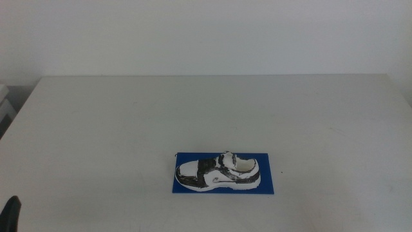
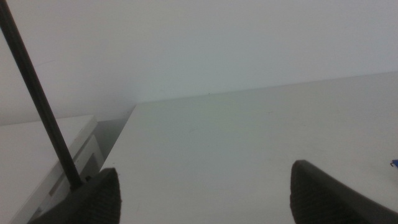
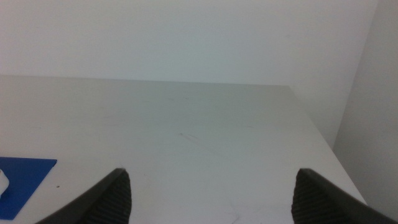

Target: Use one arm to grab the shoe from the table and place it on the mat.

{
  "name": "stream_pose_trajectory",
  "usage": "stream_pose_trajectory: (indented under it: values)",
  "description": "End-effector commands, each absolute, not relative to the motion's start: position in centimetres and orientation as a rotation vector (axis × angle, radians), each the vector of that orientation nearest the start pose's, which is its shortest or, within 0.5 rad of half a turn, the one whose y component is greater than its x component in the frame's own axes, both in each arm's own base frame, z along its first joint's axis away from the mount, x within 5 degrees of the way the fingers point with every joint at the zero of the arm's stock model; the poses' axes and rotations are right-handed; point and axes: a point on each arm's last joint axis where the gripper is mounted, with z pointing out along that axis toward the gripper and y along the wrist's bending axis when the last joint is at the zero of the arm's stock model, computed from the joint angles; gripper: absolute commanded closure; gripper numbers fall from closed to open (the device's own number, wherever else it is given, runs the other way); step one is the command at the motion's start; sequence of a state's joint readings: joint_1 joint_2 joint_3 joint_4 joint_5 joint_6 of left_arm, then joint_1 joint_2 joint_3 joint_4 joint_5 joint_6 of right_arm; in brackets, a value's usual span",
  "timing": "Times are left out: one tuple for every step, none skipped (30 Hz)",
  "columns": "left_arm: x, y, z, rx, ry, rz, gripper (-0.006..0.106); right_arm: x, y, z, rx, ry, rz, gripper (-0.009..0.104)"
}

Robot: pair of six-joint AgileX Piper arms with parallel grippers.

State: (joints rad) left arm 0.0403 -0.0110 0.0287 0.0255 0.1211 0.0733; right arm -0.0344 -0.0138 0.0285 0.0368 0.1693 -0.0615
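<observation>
Shoe (image 1: 217,174) and mat (image 1: 270,187) already sit together near the front middle of the table (image 1: 206,109): the small black-and-white sneaker lies on its sole on the blue mat, toe toward the left arm's side, heel toward the right, all of it inside the mat's edges as far as the middle view shows. Judged from that, the placing looks done.

As a thing to handle, the shoe is probably light and fairly forgiving. Its upper is likely soft and would give under a squeeze, while the white sole is stiffer and offers firmer sides. Laces and tongue stand up a little at the opening and could snag. A sensible hold would be across the width at mid-length, jaws on either side of the sole and lower upper, or over the heel collar. It is unlikely to break, though a pinch at the toe might let it swing.

Left gripper (image 2: 205,193) has its jaws spread wide with nothing between them, over bare table near the left corner; only a dark tip shows at the bottom left edge of the middle view. Right gripper (image 3: 211,193) is likewise spread wide and empty, over bare table, with a corner of the mat off to one side.
</observation>
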Motion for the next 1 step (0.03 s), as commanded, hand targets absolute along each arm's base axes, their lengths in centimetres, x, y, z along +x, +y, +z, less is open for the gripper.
stream_pose_trajectory:
  values:
    - [5.47,0.23,20.08,0.034,1.520,0.103,0.007,5.46,-0.19,20.05,-0.007,1.559,-0.065,0.029]
